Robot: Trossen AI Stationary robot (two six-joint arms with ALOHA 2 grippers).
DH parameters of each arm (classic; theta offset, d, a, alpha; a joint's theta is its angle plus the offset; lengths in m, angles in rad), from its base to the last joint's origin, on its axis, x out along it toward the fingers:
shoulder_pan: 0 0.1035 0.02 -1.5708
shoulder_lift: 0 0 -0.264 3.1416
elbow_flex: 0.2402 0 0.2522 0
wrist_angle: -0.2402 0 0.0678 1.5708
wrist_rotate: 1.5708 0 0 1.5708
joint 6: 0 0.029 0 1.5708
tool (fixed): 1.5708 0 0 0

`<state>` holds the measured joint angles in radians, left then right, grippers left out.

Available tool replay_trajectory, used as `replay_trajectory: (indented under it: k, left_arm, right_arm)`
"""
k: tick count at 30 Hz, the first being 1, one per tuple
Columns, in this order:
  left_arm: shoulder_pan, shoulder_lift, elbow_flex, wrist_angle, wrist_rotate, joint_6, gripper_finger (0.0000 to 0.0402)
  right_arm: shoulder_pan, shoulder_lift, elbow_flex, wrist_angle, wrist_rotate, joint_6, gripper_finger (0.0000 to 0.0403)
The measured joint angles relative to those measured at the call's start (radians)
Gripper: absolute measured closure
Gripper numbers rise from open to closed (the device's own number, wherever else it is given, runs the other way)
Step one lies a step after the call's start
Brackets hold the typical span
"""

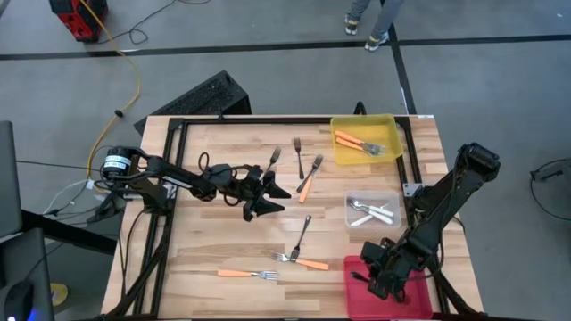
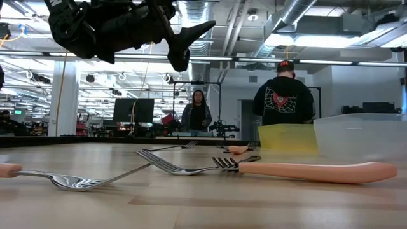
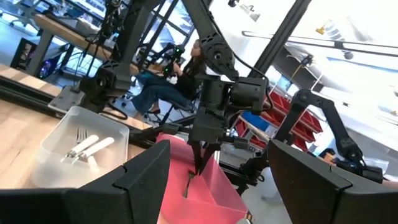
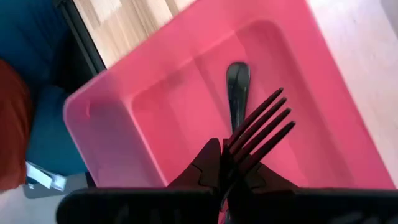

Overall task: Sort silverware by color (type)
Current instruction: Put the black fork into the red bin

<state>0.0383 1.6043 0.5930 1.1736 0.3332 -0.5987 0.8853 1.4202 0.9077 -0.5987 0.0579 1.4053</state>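
Pale wooden bench (image 1: 223, 241) carries scattered forks. Red rectangular plastic bin (image 4: 186, 87) sits at its near right corner, beside the clear bin (image 1: 373, 212) of pale silver-white forks (image 1: 370, 212) and the yellow bin (image 1: 366, 141) of orange-handled forks (image 1: 359, 143). Right claw (image 4: 231, 171) hangs over the red bin, fingers clamped together on a dark grey metal fork (image 4: 258, 134), tines up; another dark fork (image 4: 237, 87) lies inside. Left claw (image 1: 268, 198) hovers mid-bench, fingers apart, empty. Loose orange-handled forks (image 1: 245, 274) and dark forks (image 1: 302, 234) lie on the bench.
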Motion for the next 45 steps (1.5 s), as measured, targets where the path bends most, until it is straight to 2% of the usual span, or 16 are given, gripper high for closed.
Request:
replay_trajectory:
  k: [45]
  left_arm:
    - [0.000,0.000,0.000,-0.062,-0.027,0.000,0.0149]
  right_arm:
    - [0.005,0.008,0.000,-0.031,-0.006,0.005,0.0373]
